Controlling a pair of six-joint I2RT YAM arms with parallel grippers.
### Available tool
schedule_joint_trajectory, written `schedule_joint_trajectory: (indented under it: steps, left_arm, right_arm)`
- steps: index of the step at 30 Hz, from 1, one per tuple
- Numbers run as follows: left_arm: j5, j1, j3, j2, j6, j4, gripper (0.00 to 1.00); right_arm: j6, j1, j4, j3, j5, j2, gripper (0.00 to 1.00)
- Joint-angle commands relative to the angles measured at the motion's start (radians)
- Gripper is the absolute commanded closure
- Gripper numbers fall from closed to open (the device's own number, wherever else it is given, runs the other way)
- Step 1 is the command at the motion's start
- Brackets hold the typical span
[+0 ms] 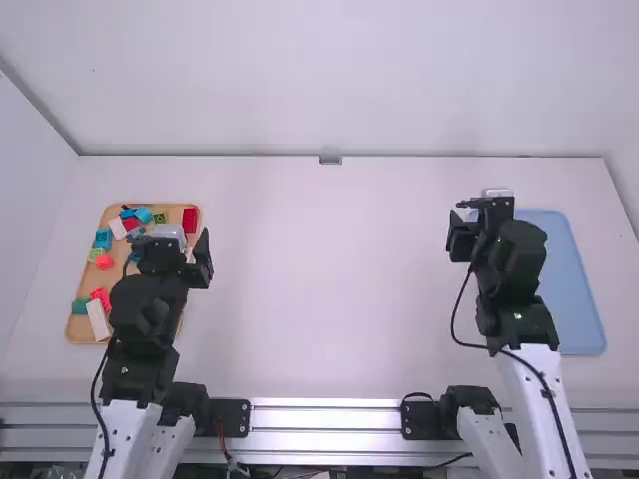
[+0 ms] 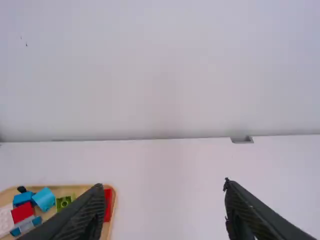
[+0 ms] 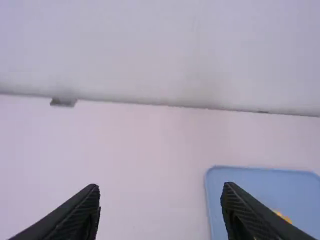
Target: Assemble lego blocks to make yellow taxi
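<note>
In the high view my left gripper [image 1: 172, 245] hangs over the wooden tray of loose bricks at the left, and in the left wrist view the left gripper [image 2: 162, 192] stands open, fingers wide apart. My right gripper [image 1: 477, 212] is by the blue tray's left edge; the right gripper [image 3: 160, 192] is open with nothing held. Bricks include a red one [image 1: 190, 220], a blue one [image 2: 44, 198], a green one [image 2: 63, 202] and a white one [image 1: 98, 320]. Something yellow-orange [image 3: 283, 216] lies in the blue tray, partly behind a finger.
The wooden tray [image 1: 80, 329] lies on the table's left side. A blue tray [image 1: 587, 299] lies at the right, beyond and beside the right arm. A small grey fixture [image 1: 330, 160] sits at the table's back edge, against the wall.
</note>
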Motion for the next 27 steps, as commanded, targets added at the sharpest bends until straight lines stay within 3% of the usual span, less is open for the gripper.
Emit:
schedule_joint_trajectory:
  steps: [1,4,20,27]
  left_arm:
    - [0.01,0.004,-0.055,-0.059,-0.007,0.003,0.46]
    - [0.01,0.004,-0.125,-0.129,-0.007,0.003,0.53]
    - [0.01,0.004,-0.437,-0.441,-0.007,0.003,0.84]
    - [0.01,0.004,-0.453,-0.466,-0.007,0.003,0.93]
  right_arm:
    - [0.067,0.0,0.041,-0.059,0.004,-0.061,0.43]
    - [0.067,0.0,0.111,-0.129,0.004,-0.131,0.5]
    - [0.067,0.0,0.111,-0.492,0.004,-0.494,0.86]
    - [0.067,0.0,0.111,-0.609,0.004,-0.611,0.98]
